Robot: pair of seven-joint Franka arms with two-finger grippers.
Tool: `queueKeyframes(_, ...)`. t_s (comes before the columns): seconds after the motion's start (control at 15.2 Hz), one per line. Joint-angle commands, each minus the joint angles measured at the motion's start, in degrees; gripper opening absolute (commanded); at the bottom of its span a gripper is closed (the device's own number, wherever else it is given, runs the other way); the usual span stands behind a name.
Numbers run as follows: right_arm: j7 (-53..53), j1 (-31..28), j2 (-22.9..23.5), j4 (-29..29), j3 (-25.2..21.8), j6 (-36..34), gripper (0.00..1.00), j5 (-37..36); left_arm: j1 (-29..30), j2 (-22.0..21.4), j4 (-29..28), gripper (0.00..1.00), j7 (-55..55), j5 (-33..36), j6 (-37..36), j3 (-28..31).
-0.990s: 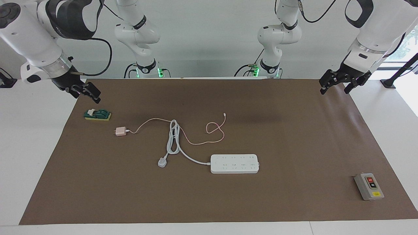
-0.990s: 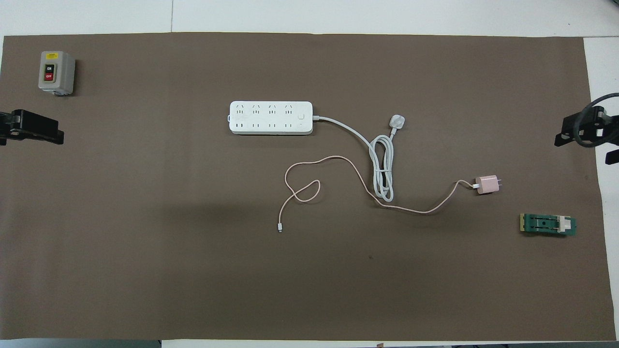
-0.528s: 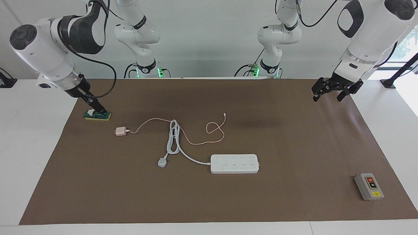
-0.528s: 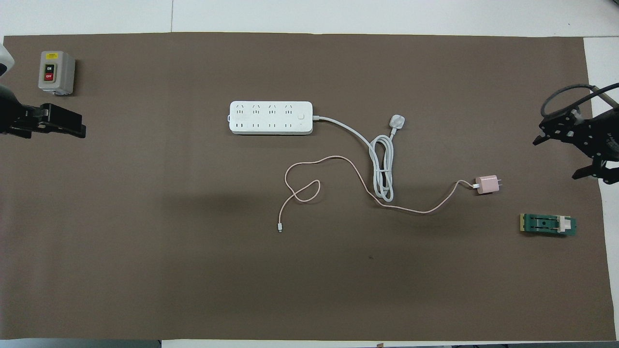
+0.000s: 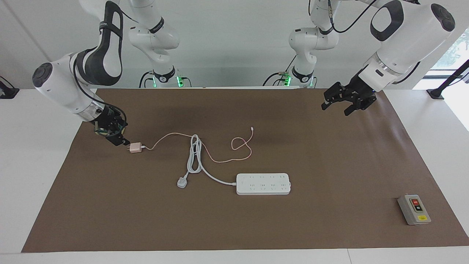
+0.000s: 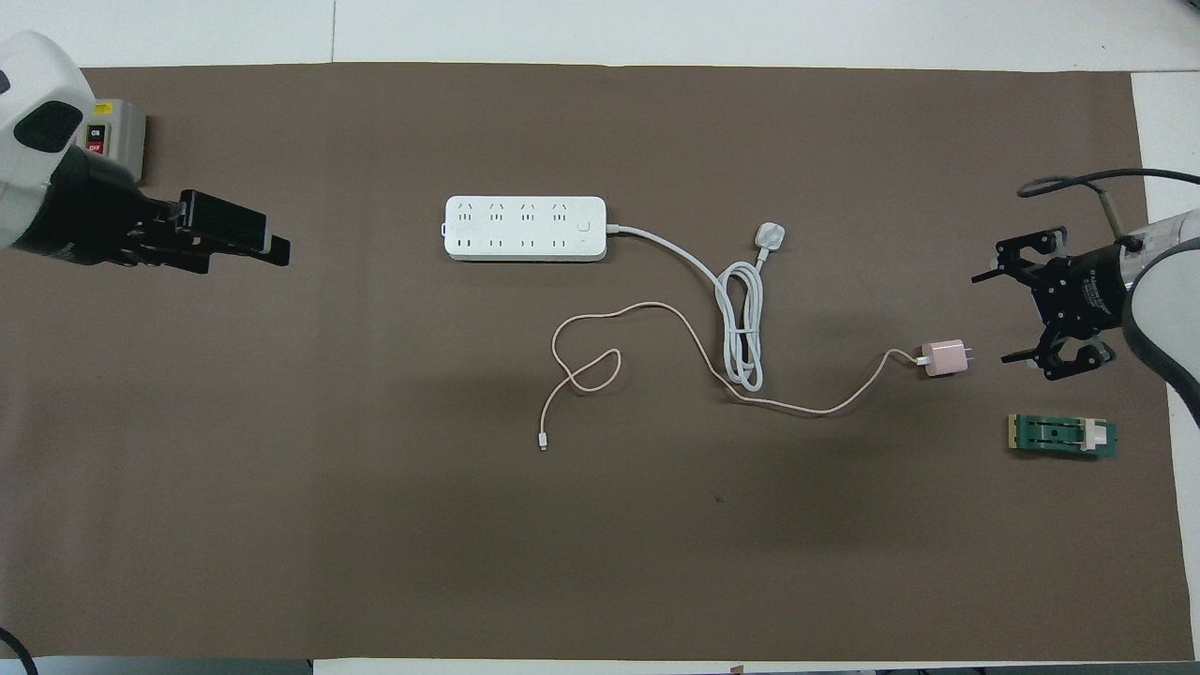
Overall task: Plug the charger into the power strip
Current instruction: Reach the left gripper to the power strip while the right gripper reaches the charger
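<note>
The pale pink charger point(image 5: 135, 147) lies on the brown mat toward the right arm's end, prongs pointing at that end; it also shows in the overhead view point(image 6: 943, 357). Its thin pink cable point(image 5: 220, 160) loops toward the middle. The white power strip point(image 5: 263, 183) lies flat at the middle, farther from the robots than the charger, sockets up point(image 6: 525, 228). My right gripper point(image 5: 116, 136) is open, well above the mat near the charger's prong end, not touching it point(image 6: 996, 317). My left gripper point(image 5: 336, 107) is open and empty, raised over the mat at the left arm's end point(image 6: 272, 247).
The strip's thick white cord and three-pin plug point(image 5: 182, 182) lie between charger and strip, crossing the pink cable. A green board point(image 6: 1062, 436) lies near the right gripper. A grey box with red and black buttons point(image 5: 414, 209) stands at the left arm's end.
The right gripper moved from the mat's edge to near the charger's prongs and lowered. The left gripper swung inward over the mat. Charger and strip did not move.
</note>
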Motion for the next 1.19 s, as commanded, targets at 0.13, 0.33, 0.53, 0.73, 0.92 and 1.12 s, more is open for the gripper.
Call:
queueKeyframes(0.13,6.76,-2.13,1.16,-1.22,0.33,1.99,1.00,2.97,-0.10,2.80,-3.99,1.00,1.10,-19.41,1.72,0.48)
queueKeyframes(0.33,4.67,-2.48,2.65,-2.63,0.33,2.68,1.00,2.97,1.21,4.90,-7.32,1.00,8.20,-33.97,2.09,0.48)
queueKeyframes(0.53,2.82,-4.32,4.93,-2.63,0.33,2.16,1.00,3.93,2.27,5.79,-13.38,1.00,14.80,-48.50,-2.03,0.48)
queueKeyframes(0.73,1.67,-5.55,6.95,-2.63,0.33,2.16,1.00,4.37,2.71,5.70,-19.97,1.00,25.15,-53.71,-3.01,0.40)
queueKeyframes(0.92,-2.19,-5.82,8.54,-2.90,0.24,2.69,1.00,7.27,2.45,5.70,-29.02,1.00,37.29,-58.99,-3.01,0.40)
queueKeyframes(1.12,-3.25,-5.73,8.90,-3.42,0.24,3.21,1.00,8.33,2.63,3.69,-36.23,1.00,39.86,-61.01,-3.01,0.39)
